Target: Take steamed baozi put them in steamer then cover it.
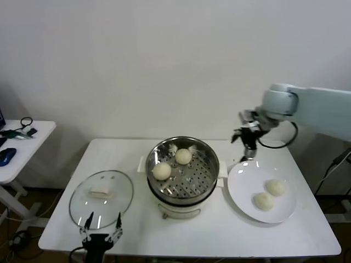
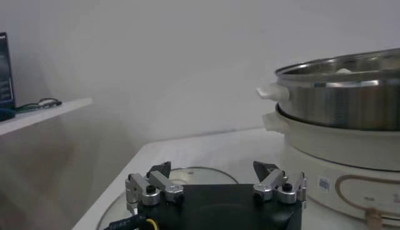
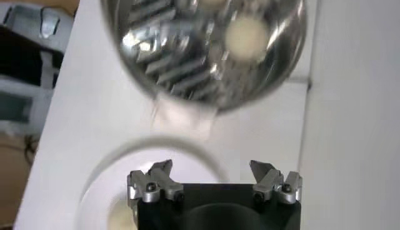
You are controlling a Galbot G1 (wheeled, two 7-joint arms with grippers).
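At the far left a small side table [image 1: 24, 143] is standing apart from the main white table [image 1: 189, 230], with a gap of floor lying between them. On the main table's left part the glass cover [image 1: 101, 198] is lying flat, its cream handle facing up and its near rim sitting close to the table's near edge. The left gripper [image 1: 102, 223] is hovering at that near edge, just in front of the cover, with its fingers spread wide and nothing between them. In the middle the steamer [image 1: 182, 170] is standing uncovered, and two buns [image 1: 162, 171] are resting in its left and far part, leaving most of the perforated floor bare. A narrow strip of tabletop is showing between the cover and the steamer. To the right the white plate [image 1: 241, 186] is lying just beside the steamer, holding two more buns toward its right side, so its left half is bare. The right gripper [image 1: 248, 140] is hanging above the table's far edge, beyond the plate's far-left rim, pointing down, its fingers spread wide and carrying nothing. Bare tabletop is running along the near edge in front of the steamer and plate.
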